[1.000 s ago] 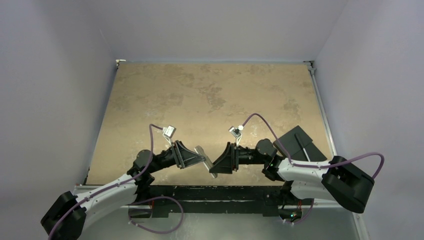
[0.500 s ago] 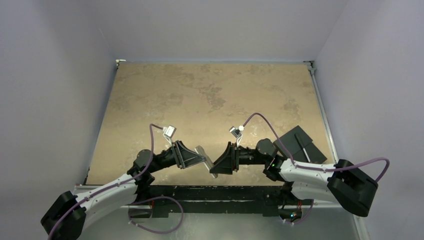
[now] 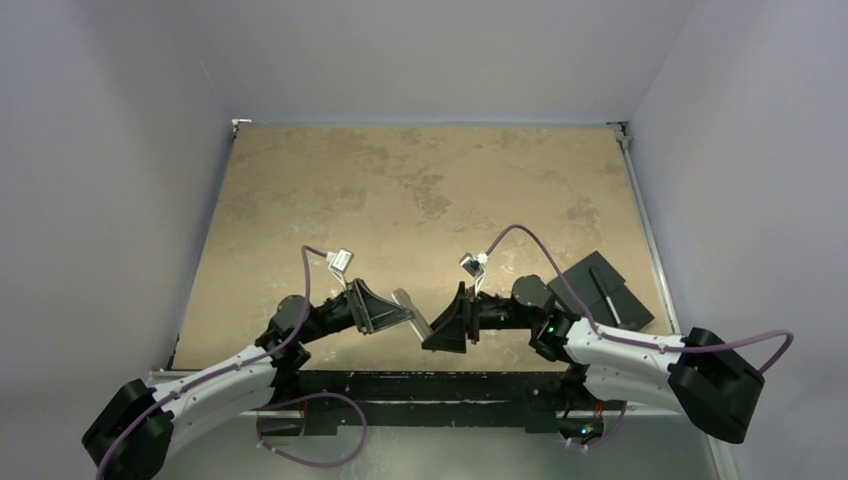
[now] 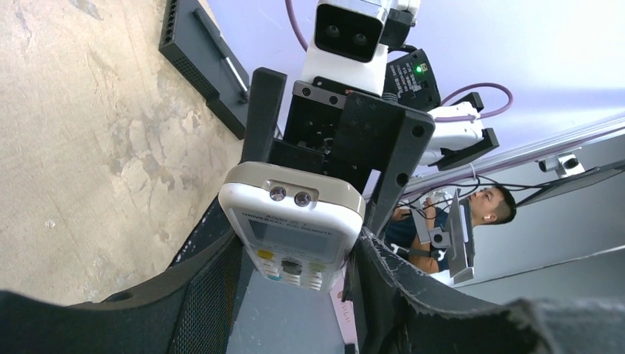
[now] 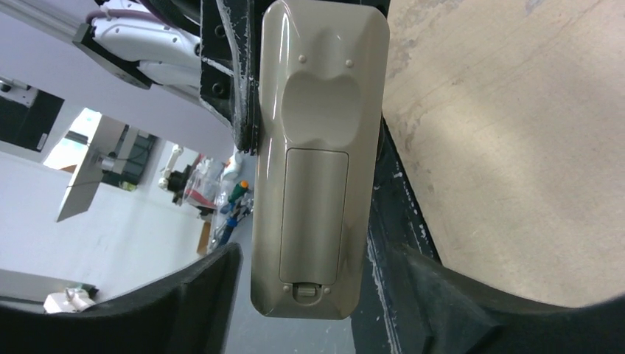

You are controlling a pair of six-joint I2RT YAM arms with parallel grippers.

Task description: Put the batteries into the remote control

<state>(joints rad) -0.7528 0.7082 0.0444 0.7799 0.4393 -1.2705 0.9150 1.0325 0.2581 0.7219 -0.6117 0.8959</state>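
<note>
The remote control [image 3: 409, 309] hangs in the air between the two arms near the table's front edge. My left gripper [image 3: 396, 317] is shut on one end of it. In the left wrist view its white button face [image 4: 292, 234] sits squeezed between my fingers [image 4: 212, 289]. My right gripper [image 3: 441, 327] stands open around the other end. In the right wrist view the remote's grey back [image 5: 318, 158] shows the battery cover [image 5: 313, 215] closed, with gaps to my right gripper's [image 5: 309, 259] fingers on both sides. The batteries are out of view.
A flat black slab [image 3: 602, 289] with a thin rod on it lies at the table's right edge, also visible as the black slab [image 4: 205, 61] in the left wrist view. The tan tabletop [image 3: 420, 190] stretches behind both arms.
My right gripper's jaws have spread apart off the remote. The right arm's elbow has swung further right. The left gripper keeps its hold and has shifted slightly.
</note>
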